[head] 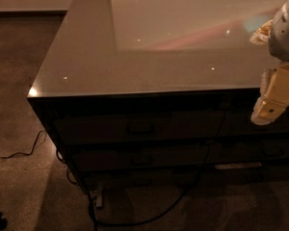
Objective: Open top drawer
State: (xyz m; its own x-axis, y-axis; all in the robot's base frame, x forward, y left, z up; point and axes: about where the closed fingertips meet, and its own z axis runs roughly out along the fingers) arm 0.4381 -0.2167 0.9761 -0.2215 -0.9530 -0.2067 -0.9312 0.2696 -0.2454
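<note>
The top drawer (139, 127) is a wide dark front just under the counter edge. It sits flush with the cabinet, with a small rectangular pull handle (140, 127) at its centre. My gripper (266, 113) hangs at the right edge of the view, cream-coloured and pointing down. It is in front of the cabinet's upper right part, well to the right of the handle and apart from it.
The glossy counter top (149, 47) spans the view above the drawers. A second wide drawer (139, 159) lies below the top one, with narrower fronts (260, 124) to the right. Black cables (149, 211) run over the floor by the cabinet's base and left corner.
</note>
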